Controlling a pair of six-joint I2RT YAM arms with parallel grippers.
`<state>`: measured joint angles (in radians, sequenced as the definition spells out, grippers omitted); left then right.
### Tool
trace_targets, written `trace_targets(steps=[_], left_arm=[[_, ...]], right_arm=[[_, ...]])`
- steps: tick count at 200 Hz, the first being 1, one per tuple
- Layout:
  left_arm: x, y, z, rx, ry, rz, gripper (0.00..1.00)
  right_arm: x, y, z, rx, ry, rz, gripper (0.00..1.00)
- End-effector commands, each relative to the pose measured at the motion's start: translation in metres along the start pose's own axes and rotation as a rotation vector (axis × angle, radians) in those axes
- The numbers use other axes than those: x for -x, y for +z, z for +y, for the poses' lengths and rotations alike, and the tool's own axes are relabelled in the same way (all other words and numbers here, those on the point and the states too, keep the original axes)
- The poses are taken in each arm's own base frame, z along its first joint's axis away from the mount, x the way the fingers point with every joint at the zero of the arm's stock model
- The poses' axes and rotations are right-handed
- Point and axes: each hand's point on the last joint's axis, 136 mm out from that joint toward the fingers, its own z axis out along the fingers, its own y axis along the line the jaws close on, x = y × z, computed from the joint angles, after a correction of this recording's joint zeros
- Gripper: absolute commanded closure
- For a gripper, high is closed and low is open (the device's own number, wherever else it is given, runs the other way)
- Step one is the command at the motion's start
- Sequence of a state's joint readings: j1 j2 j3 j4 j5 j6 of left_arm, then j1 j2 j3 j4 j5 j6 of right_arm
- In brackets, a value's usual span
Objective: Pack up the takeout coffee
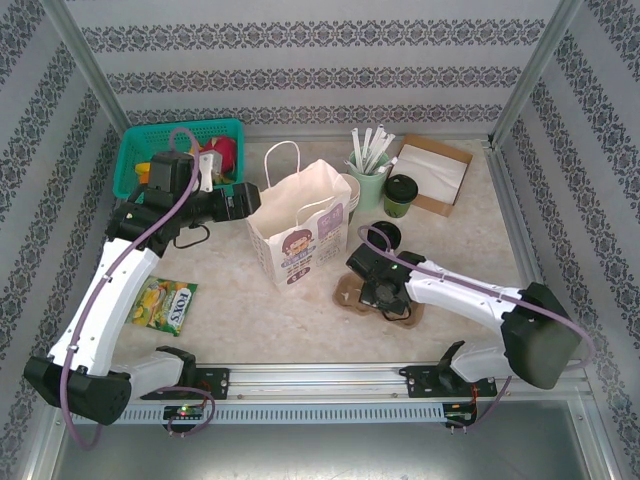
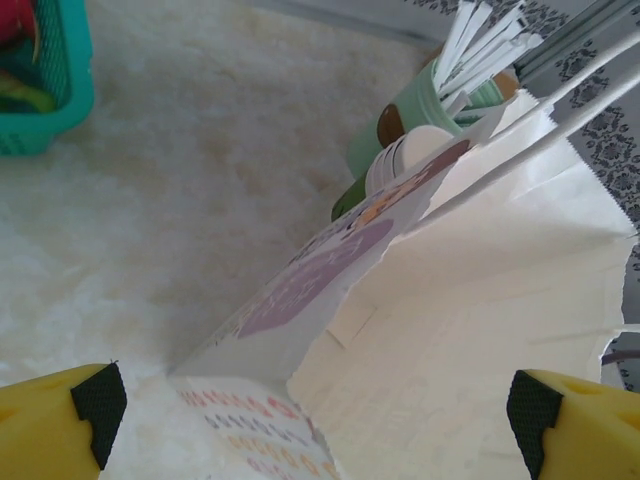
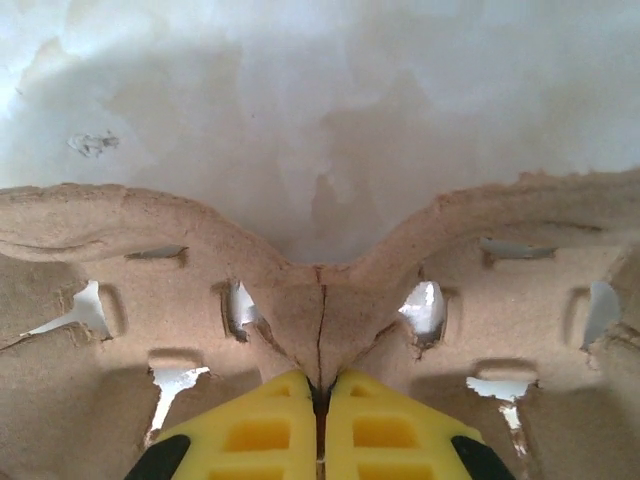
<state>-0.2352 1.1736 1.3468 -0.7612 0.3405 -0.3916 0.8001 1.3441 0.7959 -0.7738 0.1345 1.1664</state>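
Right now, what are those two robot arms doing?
The right gripper is pinched shut on the middle ridge of the brown cup carrier. The left gripper is wide open at the mouth of the white paper bag. The takeout coffee stands farther back on the table, not packed yet.

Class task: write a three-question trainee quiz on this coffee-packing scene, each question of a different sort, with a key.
1. True or false: the right gripper is shut on the pulp cup carrier.
2. The left gripper is: A) shut on a bag handle; B) open at the paper bag; C) holding a cup.
3. Fill in: the lidded takeout coffee stands ___ the bag.
Key: 1 true; 2 B; 3 outside.
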Motion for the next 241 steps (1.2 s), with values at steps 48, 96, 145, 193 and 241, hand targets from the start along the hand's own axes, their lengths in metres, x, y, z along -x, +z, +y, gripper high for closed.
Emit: trace_targets(steps=[48, 96, 145, 193, 241], left_arm=[[0.039, 0.011, -0.031, -0.139, 0.175, -0.056, 0.00], [0.053, 0.028, -0.039, -0.174, 0.184, -0.036, 0.10], [0.071, 0.039, -0.057, -0.256, 0.159, -0.015, 0.42], [0.074, 0.046, -0.063, -0.292, 0.143, 0.012, 0.82], [0.067, 0.055, -0.067, -0.327, 0.101, 0.089, 1.00]], right_arm=[[0.058, -0.054, -0.016, 0.075, -0.135, -0.159, 1.00], [0.116, -0.125, -0.007, 0.244, -0.188, -0.293, 1.00], [0.157, -0.211, 0.054, 0.514, -0.287, -0.371, 1.00], [0.186, -0.293, 0.118, 0.776, -0.381, -0.435, 1.00], [0.173, -0.328, 0.191, 1.060, -0.545, -0.282, 1.00]])
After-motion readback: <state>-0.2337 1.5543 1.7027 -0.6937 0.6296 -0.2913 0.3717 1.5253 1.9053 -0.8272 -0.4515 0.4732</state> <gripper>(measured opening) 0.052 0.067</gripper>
